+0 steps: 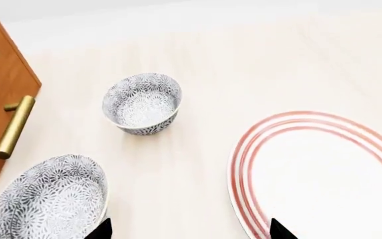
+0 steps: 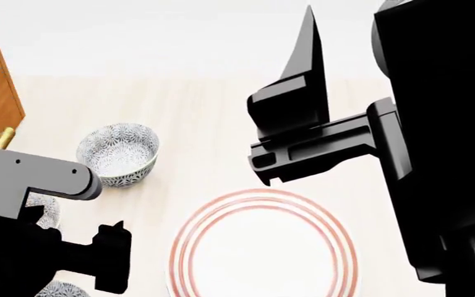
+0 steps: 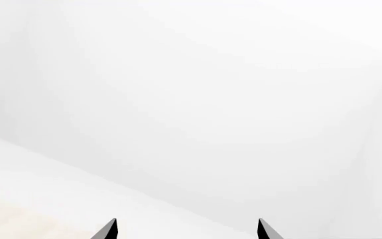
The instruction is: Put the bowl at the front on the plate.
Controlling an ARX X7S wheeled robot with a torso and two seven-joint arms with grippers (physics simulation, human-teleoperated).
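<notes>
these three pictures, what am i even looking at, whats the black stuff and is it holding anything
It is a simulated two-armed robot seen by three cameras at once. The head view looks down over both dark arms. The other two sit near each arm's jaws.

On the pale table lie a red-ringed plate and patterned bowls: one far, one nearer. The head view shows a third bowl's edge, likely the front one.

The left gripper is open above them, holding nothing. The right gripper, also open, faces a blank wall.

My head camera looks steeply down over both arms at the table (image 2: 213, 117). My left wrist camera sits low and close, sharing the plate (image 1: 324, 174) and a patterned bowl (image 1: 143, 103) with it. My right wrist camera faces a blank wall.
</notes>
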